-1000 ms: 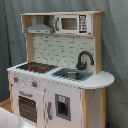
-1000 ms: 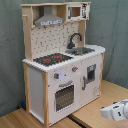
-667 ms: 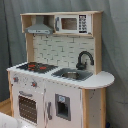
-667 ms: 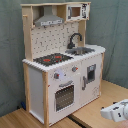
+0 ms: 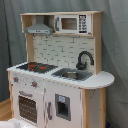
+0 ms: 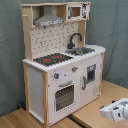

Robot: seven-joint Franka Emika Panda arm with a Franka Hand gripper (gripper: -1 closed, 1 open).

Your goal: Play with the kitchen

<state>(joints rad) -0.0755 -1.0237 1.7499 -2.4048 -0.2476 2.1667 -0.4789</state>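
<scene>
1. At the lower right corner of the second exterior view, the hand (image 6: 114, 111) is showing as a white, blurred shape hanging low over the wooden counter (image 6: 95, 107); whether it is spread or pressed together cannot be told, and it is touching and holding nothing that can be seen.
2. Up and toward the second exterior view's left of the hand, well apart from it, the kitchen (image 6: 60, 65) is standing upright on the counter in front of a grey curtain (image 6: 112, 30).
3. On the side of the kitchen nearest the hand, the sink (image 6: 82, 50) and black faucet (image 6: 74, 39) are sitting beside the red-ringed stovetop (image 6: 52, 59); the oven door (image 6: 65, 96) is closed, with the knobs (image 6: 65, 73) above it.
4. Highest above the hand, the grey hood (image 6: 49, 19) is hanging beside a toy microwave (image 6: 76, 11).
5. In the first exterior view, only a pale blur at the bottom left edge may be part of the arm; the kitchen (image 5: 57, 70) is filling the frame.
6. Compared with one second ago, the hand is sitting in nearly the same low corner, and the kitchen is unchanged.
</scene>
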